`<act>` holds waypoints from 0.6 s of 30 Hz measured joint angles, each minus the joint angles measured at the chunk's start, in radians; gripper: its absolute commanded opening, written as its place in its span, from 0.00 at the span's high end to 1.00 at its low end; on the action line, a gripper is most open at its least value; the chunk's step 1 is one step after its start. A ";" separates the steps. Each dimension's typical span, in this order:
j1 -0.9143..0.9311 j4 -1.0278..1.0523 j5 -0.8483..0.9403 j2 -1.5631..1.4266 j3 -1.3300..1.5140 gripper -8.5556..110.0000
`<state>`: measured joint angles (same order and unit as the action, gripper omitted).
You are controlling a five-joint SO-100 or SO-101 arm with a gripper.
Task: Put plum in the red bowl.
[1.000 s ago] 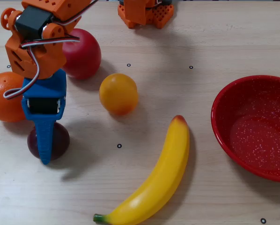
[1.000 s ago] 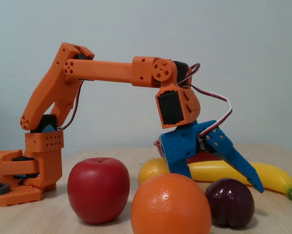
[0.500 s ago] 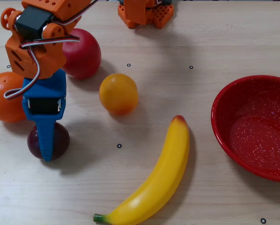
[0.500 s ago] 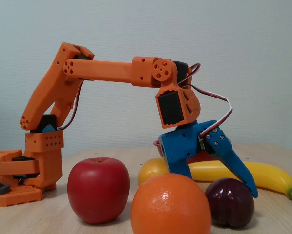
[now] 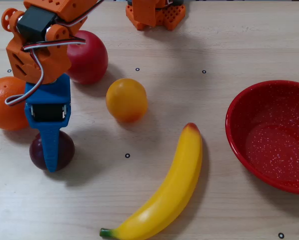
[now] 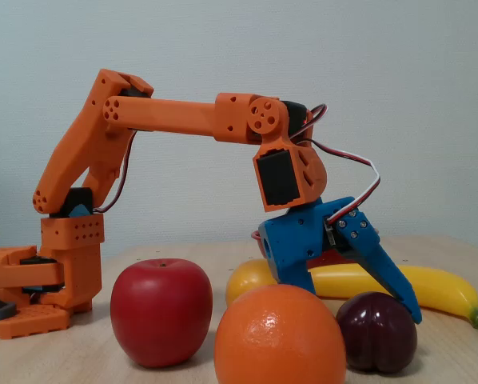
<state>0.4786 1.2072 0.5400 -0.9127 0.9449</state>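
The blue 2-finger gripper (image 5: 49, 162) is hanging over the small round dark purple-maroon plum (image 5: 63, 149), its jaws spread and straddling the fruit; whether the fingers are touching it, I cannot tell. In the fixed view the plum (image 6: 376, 332) is sitting on the pale wooden desk (image 5: 199, 45), just beside the round orange fruit (image 6: 280, 337). The large glossy red speckled bowl (image 5: 272, 135) is sitting well apart at the overhead view's right edge, beyond the long yellow banana (image 5: 165, 190).

The plum (image 5: 64, 150) was dark maroon, the bowl (image 5: 239, 145) red with fine white speckles. The arm (image 6: 183, 118) was orange, its gripper (image 5: 50, 161) blue. The banana (image 5: 169, 192) was yellow, the apple (image 6: 161, 310) bright red, the table (image 5: 224, 45) pale wood-grained.
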 measured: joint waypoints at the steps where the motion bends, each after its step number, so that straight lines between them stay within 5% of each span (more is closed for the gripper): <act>1: 0.000 0.000 0.006 0.000 0.000 0.93; 18: 0.000 -0.011 0.012 -0.046 0.064 0.93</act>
<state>0.4786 1.1965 0.5522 -0.9587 1.0094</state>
